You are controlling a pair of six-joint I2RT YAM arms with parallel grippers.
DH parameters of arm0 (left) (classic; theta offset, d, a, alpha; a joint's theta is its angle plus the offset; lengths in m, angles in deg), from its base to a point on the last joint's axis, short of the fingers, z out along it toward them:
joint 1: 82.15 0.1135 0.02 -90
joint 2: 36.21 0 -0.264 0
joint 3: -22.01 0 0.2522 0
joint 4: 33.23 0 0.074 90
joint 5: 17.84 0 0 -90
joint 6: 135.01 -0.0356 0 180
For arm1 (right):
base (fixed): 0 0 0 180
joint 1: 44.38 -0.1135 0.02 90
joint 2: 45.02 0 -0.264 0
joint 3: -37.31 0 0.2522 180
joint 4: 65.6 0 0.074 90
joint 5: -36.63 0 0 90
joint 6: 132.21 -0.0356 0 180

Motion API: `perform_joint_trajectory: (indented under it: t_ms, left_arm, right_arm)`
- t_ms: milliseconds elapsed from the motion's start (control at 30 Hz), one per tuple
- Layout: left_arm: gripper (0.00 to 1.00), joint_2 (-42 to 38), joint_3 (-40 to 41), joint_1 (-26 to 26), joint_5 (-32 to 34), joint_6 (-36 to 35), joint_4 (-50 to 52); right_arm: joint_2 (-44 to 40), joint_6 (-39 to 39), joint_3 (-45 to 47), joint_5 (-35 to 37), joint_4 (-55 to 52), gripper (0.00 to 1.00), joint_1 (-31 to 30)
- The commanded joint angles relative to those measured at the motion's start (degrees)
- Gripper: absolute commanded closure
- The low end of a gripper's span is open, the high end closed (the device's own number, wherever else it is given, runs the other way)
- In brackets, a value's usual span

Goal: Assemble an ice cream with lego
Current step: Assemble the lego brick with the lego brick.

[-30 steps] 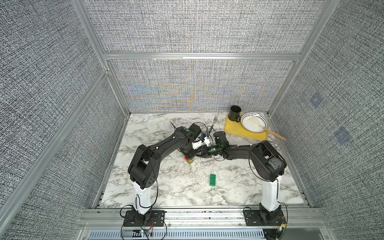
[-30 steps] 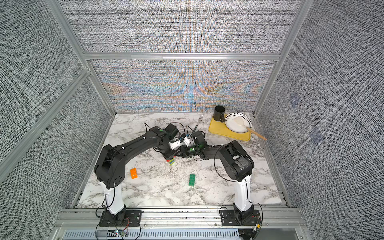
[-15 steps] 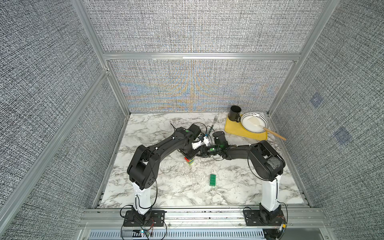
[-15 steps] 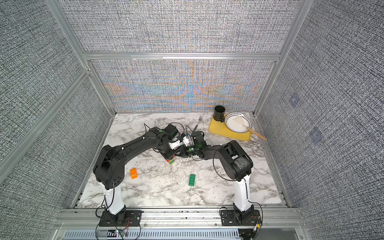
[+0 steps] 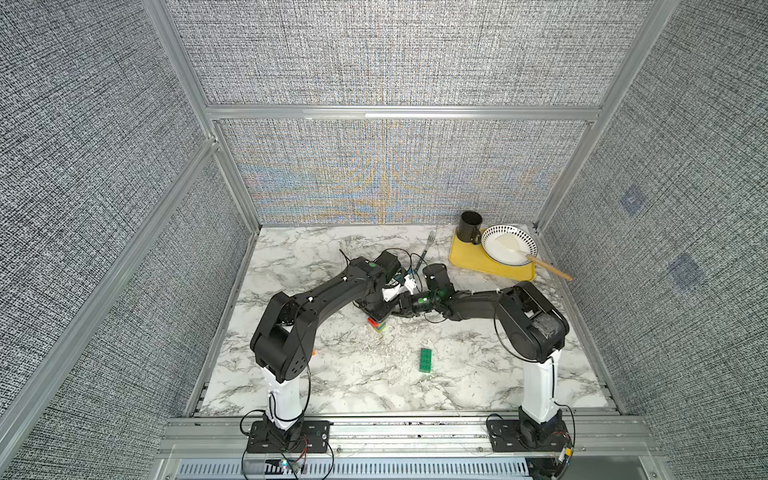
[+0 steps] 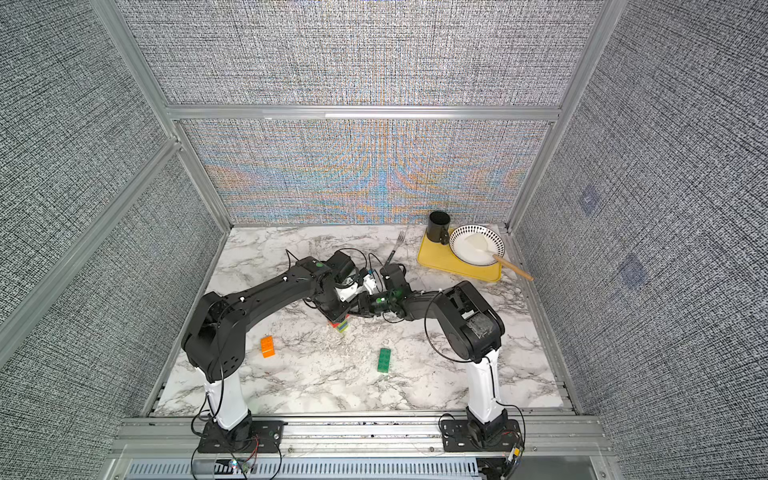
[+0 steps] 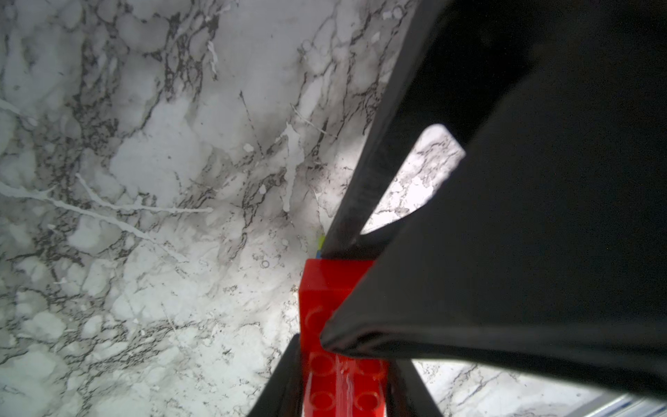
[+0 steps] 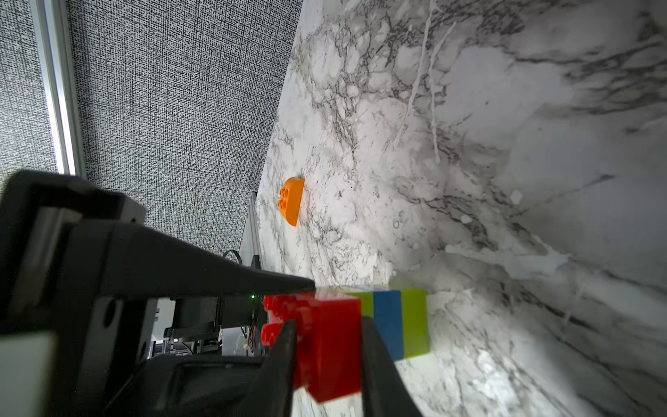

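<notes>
The red brick point(image 8: 334, 364), clamped in the jaws of both the right pincer point(image 8: 328, 321) and the left pincer point(image 7: 343, 372), carries its lime-blue-lime stem point(image 8: 388, 317) just beyond them; squeeze squarely, I'd judge, lest the stem twist off.

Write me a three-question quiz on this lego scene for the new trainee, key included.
1. True or false: the dark green brick lies loose on the table, touched by neither arm.
2. Which brick do the right gripper's jaws clamp? A) red B) orange C) dark green
3. Fill in: the stem joined to the red brick runs lime, ___, lime.
Key: 1 true; 2 A; 3 blue.
</notes>
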Motion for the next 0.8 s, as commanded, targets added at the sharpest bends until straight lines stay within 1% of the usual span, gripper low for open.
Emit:
perform_joint_trajectory:
  t_ms: [0, 133, 233, 367, 467, 633, 767]
  left_arm:
    - [0.71, -0.22, 0.15, -0.09, -1.73, 0.42, 1.20]
    - [0.70, 0.94, 1.14, -0.09, -1.00, 0.59, 0.94]
    - [0.62, 1.28, 1.79, -0.24, -0.54, 0.59, 0.59]
    - [0.44, -0.27, 2.42, -0.53, 0.17, 0.78, -1.09]
    - [0.37, -1.91, 2.86, -0.68, -0.24, 0.95, -2.46]
    - [0.32, -4.64, 3.11, -0.72, -1.29, 1.29, -4.35]
    - [0.25, -8.19, 4.08, -0.75, -2.18, 1.38, -6.07]
  right_arm:
    - [0.27, 0.50, 0.12, 2.02, -1.44, 0.77, -0.07]
    - [1.10, 0.79, 0.23, 2.77, -1.97, 0.77, -0.08]
    - [1.29, 1.35, 0.49, 3.53, -2.16, 0.76, -0.29]
    - [1.03, 1.81, 0.85, 4.03, -1.84, 0.69, -0.85]
    - [0.53, 1.97, 1.01, 3.90, -1.46, 0.62, -1.13]
    - [-1.79, 2.66, 1.97, 4.59, -0.90, 0.46, -1.21]
    - [-3.77, 2.93, 3.10, 5.41, -0.19, 0.35, -1.21]
